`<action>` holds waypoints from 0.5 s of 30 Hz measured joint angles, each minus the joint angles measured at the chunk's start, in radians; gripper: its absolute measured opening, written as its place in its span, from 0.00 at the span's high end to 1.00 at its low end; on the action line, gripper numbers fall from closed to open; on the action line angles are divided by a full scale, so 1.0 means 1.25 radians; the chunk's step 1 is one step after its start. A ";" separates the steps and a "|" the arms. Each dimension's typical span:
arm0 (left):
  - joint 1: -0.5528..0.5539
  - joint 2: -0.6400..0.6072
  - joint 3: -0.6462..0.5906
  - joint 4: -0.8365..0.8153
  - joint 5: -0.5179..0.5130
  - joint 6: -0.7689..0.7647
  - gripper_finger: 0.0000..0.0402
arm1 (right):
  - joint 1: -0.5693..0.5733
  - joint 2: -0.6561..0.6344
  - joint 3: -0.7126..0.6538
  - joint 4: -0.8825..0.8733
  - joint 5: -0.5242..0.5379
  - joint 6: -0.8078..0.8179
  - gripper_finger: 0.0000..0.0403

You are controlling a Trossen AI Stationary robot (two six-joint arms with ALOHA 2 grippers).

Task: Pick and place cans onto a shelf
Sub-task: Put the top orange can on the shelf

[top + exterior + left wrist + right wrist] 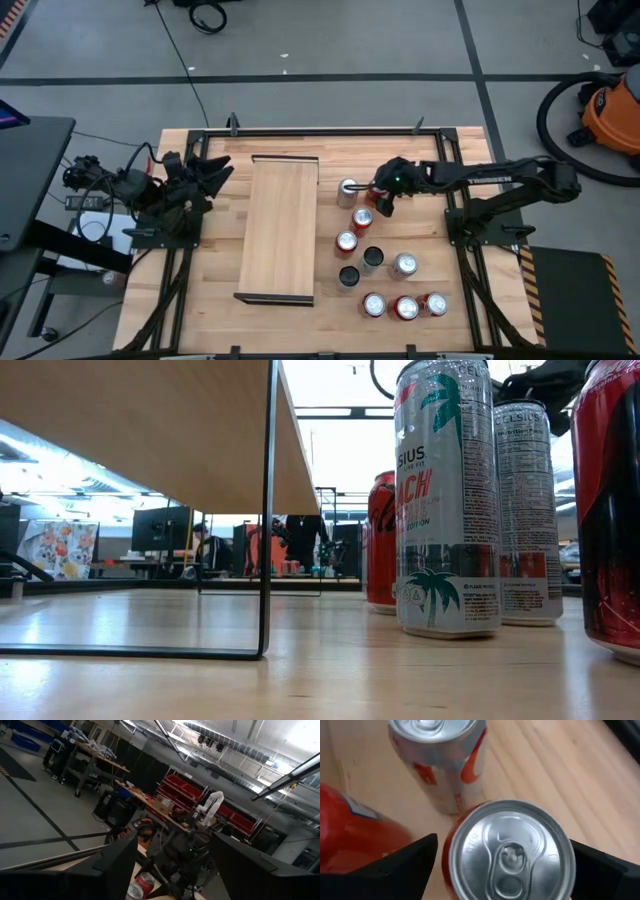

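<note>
Cans stand upright on the table, clustered right of the shelf, w/ nothing on its board. Right gripper is down over a red can, fingers spread either side of it, not clamped. A silver can sits just beside. Left gripper waits at the table's left edge, fingers parted, holding nothing.

Lighting: we note bright, even overhead light; ceiling strip lamps glare white. Light wooden tabletop shows only soft shadows. Nearest red cylindrical can blurs; round metallic can top stays sharp.
</note>
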 joint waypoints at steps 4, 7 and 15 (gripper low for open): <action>0.000 0.000 0.000 -0.025 0.006 -0.019 0.34 | 0.000 0.026 0.000 -0.001 -0.041 0.000 0.15; 0.000 0.000 0.000 -0.056 0.008 -0.051 0.34 | 0.000 0.027 0.000 0.001 -0.056 0.001 0.22; 0.000 0.000 0.000 -0.116 0.015 -0.091 0.34 | -0.015 0.028 0.124 -0.148 -0.063 -0.010 0.22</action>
